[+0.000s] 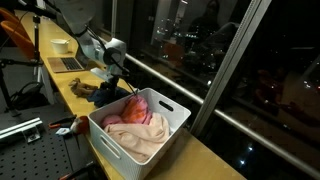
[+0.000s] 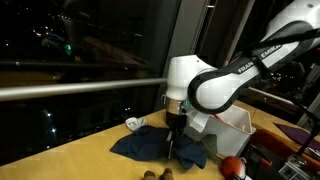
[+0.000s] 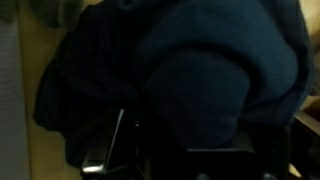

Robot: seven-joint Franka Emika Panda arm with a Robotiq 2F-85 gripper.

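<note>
Basically, gripper (image 2: 173,143) sits down in the blue cloth (image 2: 145,148), lower middle of an exterior view. Jaws buried in folds, so can't tell width or grip. White bin (image 2: 236,124) at right.

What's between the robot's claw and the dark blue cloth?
Nothing. In an exterior view the gripper touches the dark blue cloth; the wrist view shows cloth right against it.

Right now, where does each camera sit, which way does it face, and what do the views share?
Exterior view: high, looking along the wooden counter over the white plastic basket; white arm shows.
Exterior view: low, facing the window; arm, gripper show.
Wrist view: close above the crumpled dark blue cloth; fingers show.
Shared: that cloth.
</note>
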